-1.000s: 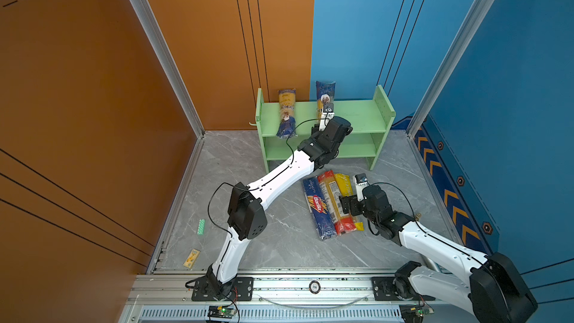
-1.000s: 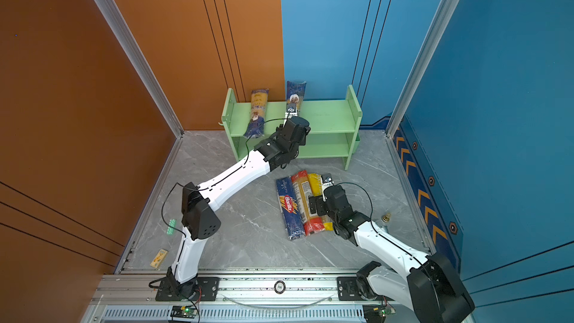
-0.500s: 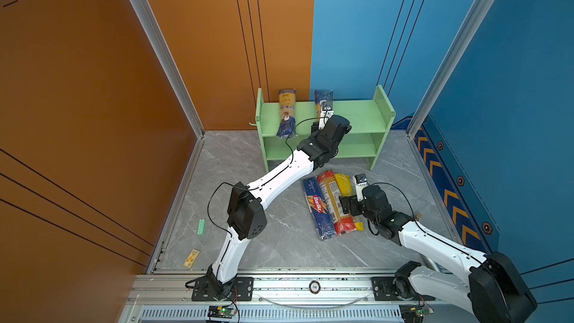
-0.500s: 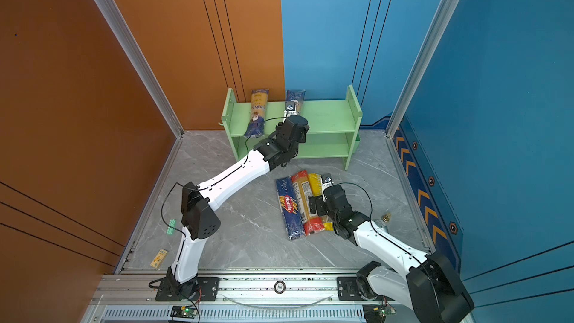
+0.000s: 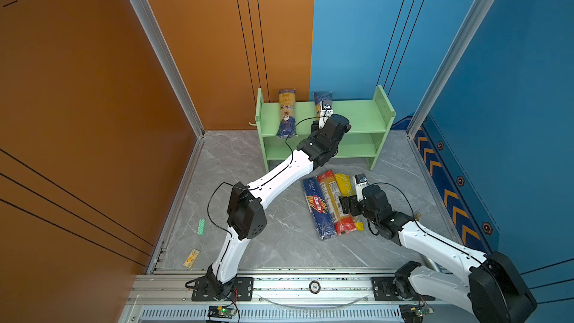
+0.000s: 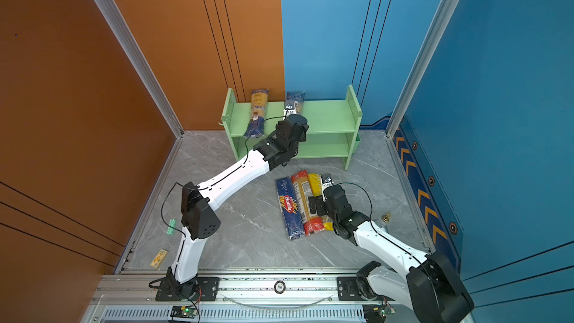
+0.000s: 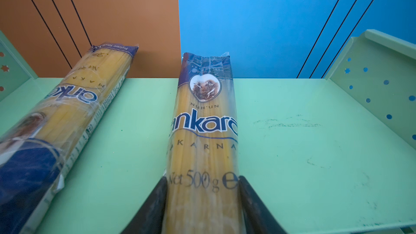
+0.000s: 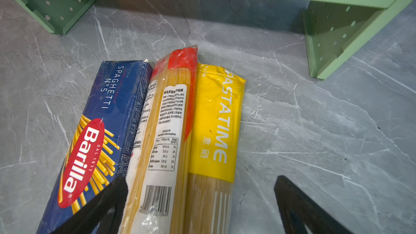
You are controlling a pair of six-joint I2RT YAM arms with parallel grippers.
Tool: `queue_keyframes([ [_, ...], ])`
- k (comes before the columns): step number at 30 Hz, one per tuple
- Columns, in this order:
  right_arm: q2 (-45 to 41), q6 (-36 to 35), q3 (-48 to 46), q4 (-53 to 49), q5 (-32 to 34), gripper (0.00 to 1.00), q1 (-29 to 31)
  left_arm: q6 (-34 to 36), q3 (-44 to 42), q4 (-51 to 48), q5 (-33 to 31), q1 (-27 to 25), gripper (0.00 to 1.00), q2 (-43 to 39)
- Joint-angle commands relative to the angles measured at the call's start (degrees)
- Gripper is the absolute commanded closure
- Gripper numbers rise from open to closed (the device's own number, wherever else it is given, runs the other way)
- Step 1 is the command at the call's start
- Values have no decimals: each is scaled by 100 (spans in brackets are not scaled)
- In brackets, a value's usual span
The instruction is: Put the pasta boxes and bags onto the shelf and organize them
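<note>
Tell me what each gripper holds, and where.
Right gripper: nothing, jaws wide open. Left gripper straddles the front end of the Ankara packet lying on the shelf; an actual grip cannot be told.

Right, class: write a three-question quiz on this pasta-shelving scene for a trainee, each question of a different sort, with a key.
1. True or false: the Barilla box lies on the shelf.
2. How many packets lie on the shelf's top tier?
3. The right pincer is: A) open above the packets in front of the shelf; B) shut on the Barilla box; C) resting on the top tier.

Key
1. False: it lies in front of the shelf.
2. Two: the Ankara packet by the side panel and the Ankara packet at mid-shelf.
3. A
</note>
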Motion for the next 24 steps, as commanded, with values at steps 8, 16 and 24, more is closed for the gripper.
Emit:
queue_keyframes([
  [8, 22, 56, -13, 82, -65, 0, -42, -36, -1, 341, -122, 37, 49, -171],
  [16, 21, 55, -13, 76, -72, 0, -42, -1, -10, 366, -105, 40, 44, -171],
  [24, 15, 53, -22, 65, -67, 0, -42, 78, -139, 531, -45, 31, 36, -219],
])
